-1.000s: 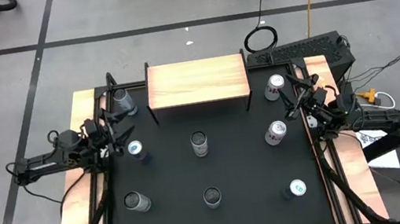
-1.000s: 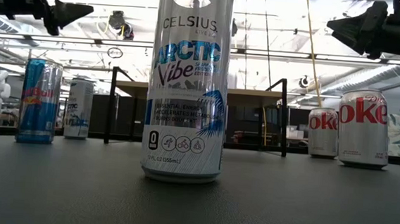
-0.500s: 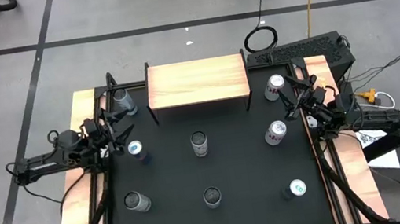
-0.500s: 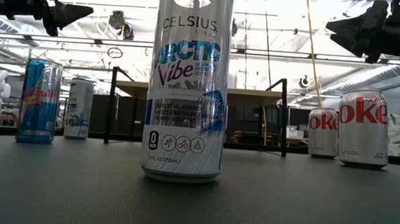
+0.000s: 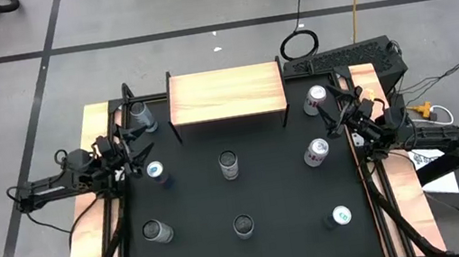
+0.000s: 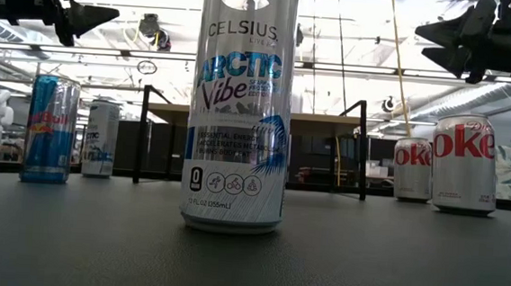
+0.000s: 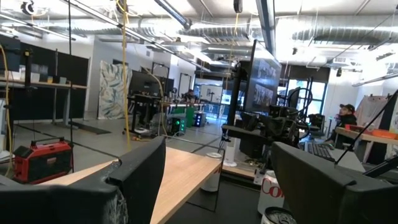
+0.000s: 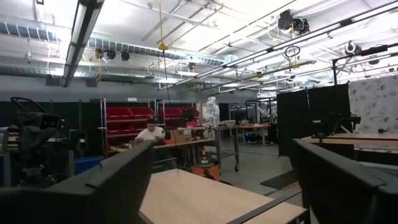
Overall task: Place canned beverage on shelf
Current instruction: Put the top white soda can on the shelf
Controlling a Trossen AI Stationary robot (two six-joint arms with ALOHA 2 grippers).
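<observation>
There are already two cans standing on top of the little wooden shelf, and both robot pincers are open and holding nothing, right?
Not quite. The high view shows the shelf has no cans on it; all the cans stand on the black tabletop. The rest is right: left pincer and right pincer are open and holding nothing.

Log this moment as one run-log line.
left pincer: open, raised, table's left | right pincer: open, raised, table's right | shelf: no cans | task: not started
</observation>
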